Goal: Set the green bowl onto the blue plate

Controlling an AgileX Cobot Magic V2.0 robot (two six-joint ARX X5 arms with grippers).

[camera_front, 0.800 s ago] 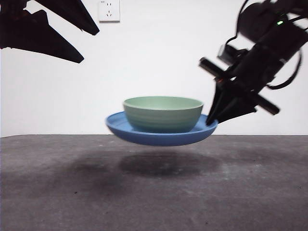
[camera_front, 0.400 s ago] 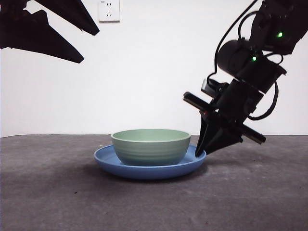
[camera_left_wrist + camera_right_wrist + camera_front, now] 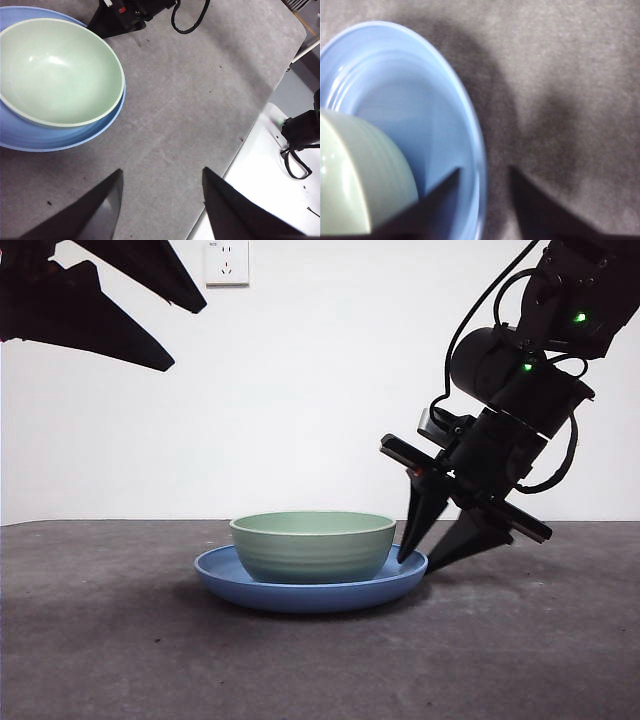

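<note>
The green bowl (image 3: pixel 312 545) sits inside the blue plate (image 3: pixel 300 592), which rests on the dark table. My right gripper (image 3: pixel 416 564) is at the plate's right edge, open, one jaw over the plate's inside and one outside the rim. The right wrist view shows the plate's rim (image 3: pixel 470 115) between the spread jaws of the right gripper (image 3: pixel 485 169), with the bowl (image 3: pixel 355 170) beside them. My left gripper (image 3: pixel 187 338) hangs high at the upper left, open and empty. In its wrist view the left gripper (image 3: pixel 162 175) is well away from the bowl (image 3: pixel 55 70) and plate (image 3: pixel 60 140).
The grey table (image 3: pixel 520 660) stretches in front of and beside the plate. A white wall with a socket (image 3: pixel 227 262) stands behind. The left wrist view shows the table's edge (image 3: pixel 250 130) and a white surface beyond it.
The plate, with the bowl in it, came down from the air onto the table and a little to the left. The right gripper then opened its jaws at the rim. The left arm stayed still.
</note>
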